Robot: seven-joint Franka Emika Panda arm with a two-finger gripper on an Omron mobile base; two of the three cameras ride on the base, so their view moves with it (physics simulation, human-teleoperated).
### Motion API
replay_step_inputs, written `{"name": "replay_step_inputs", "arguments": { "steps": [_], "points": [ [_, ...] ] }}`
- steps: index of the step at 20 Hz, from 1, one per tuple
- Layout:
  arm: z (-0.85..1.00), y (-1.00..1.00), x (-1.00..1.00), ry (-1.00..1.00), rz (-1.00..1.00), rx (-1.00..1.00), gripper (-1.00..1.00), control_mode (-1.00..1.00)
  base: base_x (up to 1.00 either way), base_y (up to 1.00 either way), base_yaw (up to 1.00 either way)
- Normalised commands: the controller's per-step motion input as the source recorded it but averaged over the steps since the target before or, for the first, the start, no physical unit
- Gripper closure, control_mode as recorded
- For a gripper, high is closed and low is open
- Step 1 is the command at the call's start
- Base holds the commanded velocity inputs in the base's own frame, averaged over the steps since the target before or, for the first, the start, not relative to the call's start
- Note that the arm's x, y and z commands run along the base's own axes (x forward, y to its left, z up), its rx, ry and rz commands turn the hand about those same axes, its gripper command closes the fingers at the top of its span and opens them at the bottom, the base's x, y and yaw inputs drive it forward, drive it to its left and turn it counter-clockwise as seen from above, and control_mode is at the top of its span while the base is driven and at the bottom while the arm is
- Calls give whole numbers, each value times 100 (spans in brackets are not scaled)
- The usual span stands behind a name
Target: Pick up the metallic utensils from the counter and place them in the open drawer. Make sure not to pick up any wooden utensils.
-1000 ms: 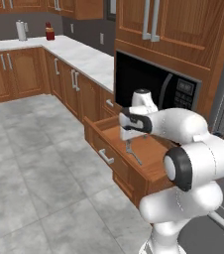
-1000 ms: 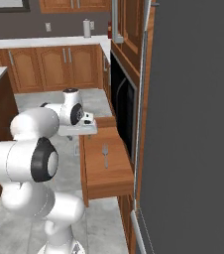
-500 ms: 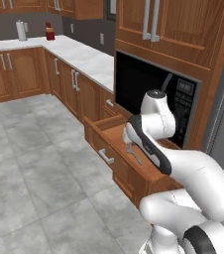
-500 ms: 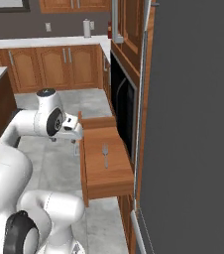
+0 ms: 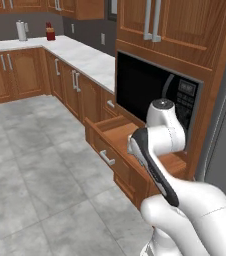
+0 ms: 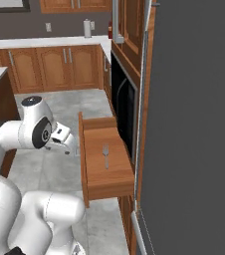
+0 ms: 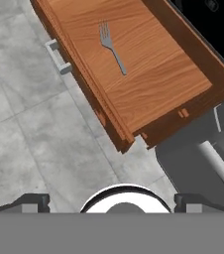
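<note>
Drawer (image 7: 148,89) fork (image 7: 111,47) beyond claw (image 7: 111,201)

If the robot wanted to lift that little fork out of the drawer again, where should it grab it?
Probably the fork is best taken by its thin straight handle, from above, fingers closing across it. It lies flat on the drawer floor, with bare wood on both sides.

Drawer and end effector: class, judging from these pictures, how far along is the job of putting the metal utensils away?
Done: a grey metal fork lies flat on the floor of the open drawer, also seen from the right base camera. In hand: nothing; the end effector is open and empty beside the drawer front. Left: no other utensil is in sight, and the fork is the drawer's sole content.
</note>
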Motion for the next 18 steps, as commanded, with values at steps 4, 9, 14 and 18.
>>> {"name": "replay_step_inputs", "arguments": {
  "steps": [4,9,14,18],
  "points": [
    [0,0,0,0,0,0,-100,-100,0,0,0],
    [0,0,-4,0,0,0,-100,-100,0,0,0],
    [-2,9,-27,0,0,0,-100,100,-31,17,0],
    [0,0,0,0,0,0,-100,100,-72,65,9]
  ]
}}
